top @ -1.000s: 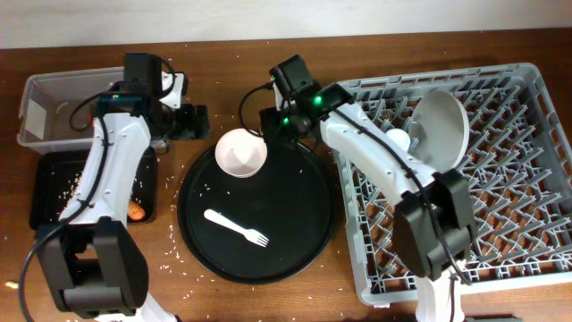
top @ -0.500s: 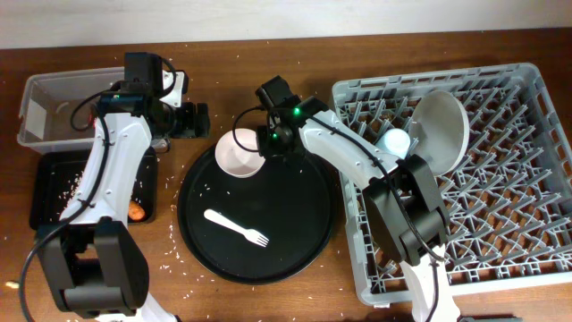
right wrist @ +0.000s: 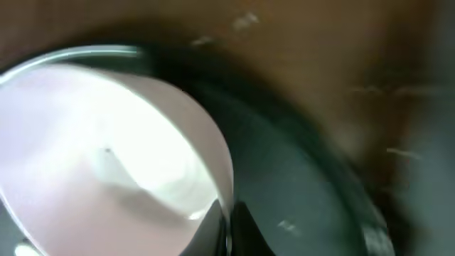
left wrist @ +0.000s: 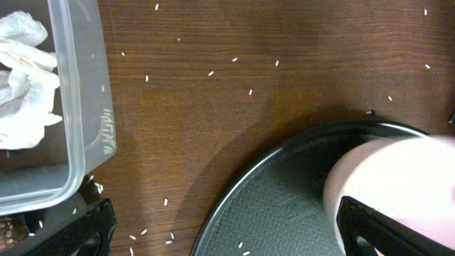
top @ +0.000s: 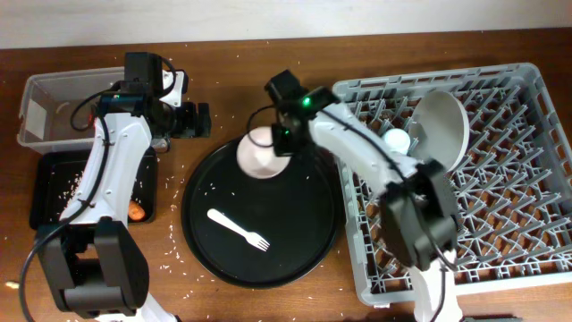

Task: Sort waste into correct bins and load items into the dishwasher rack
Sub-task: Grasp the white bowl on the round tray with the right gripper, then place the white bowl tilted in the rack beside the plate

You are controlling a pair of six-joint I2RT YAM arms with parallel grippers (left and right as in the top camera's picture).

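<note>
My right gripper (top: 282,139) is shut on the right rim of the small white bowl (top: 259,154), which tilts at the back of the round black tray (top: 268,259). The right wrist view shows the bowl (right wrist: 106,156) with its rim pinched between my fingertips (right wrist: 238,227). A white fork (top: 238,229) lies on the tray. The grey plate (top: 442,125) and a white cup (top: 396,140) stand in the dishwasher rack (top: 500,224). My left gripper (top: 198,121) hangs open over the table left of the bowl (left wrist: 398,178), holding nothing. White tissue (left wrist: 21,78) lies in the clear tub (top: 54,103).
The shallow black tray (top: 54,192) at the left holds rice scraps and an orange carrot (top: 136,212). Rice grains (left wrist: 210,72) are scattered on the wood between the clear tub (left wrist: 71,107) and the round tray (left wrist: 284,206). The rack fills the right side.
My right gripper came down to the bowl's rim and shut on it. The bowl has shifted right and tipped. The left arm stayed put.
</note>
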